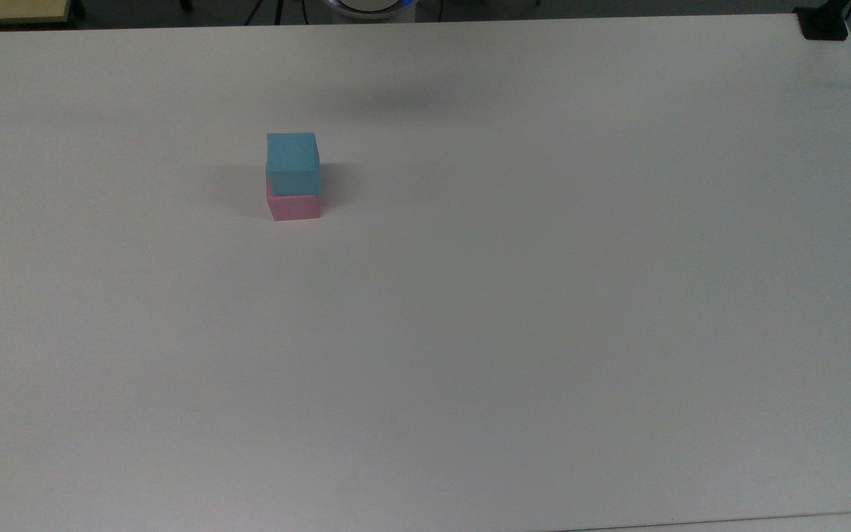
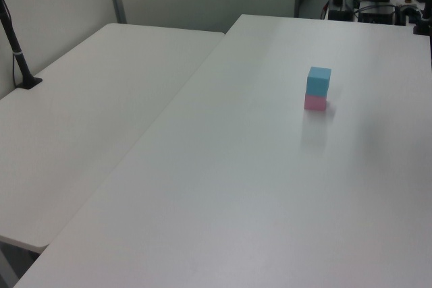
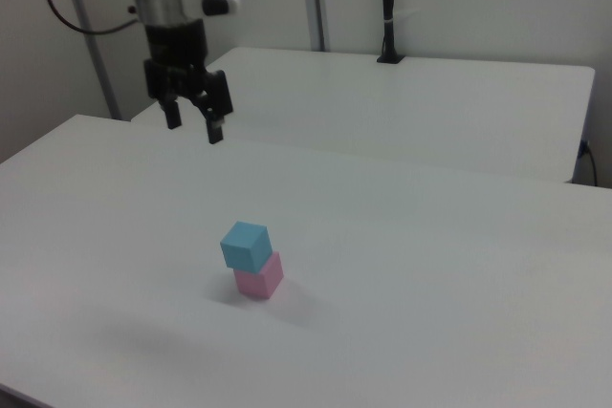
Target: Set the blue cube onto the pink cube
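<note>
A broad white counter (image 1: 514,332) is seen, with a second white table (image 2: 88,99) set beside it and pale partition walls behind. A black post (image 3: 386,7) is clamped at the far table's edge in the right view. The blue cube (image 1: 292,163) is stacked on the pink cube (image 1: 294,207), slightly offset. The claw (image 3: 193,126) is held high above, well apart from both, its fingers spread and holding nothing.

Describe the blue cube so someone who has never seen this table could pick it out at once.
On the wide white table, look toward the top view's upper left, where a two-block stack stands alone. The blue cube is the upper block, resting on the pink cube. Its sky-blue colour and top position set it apart.
</note>
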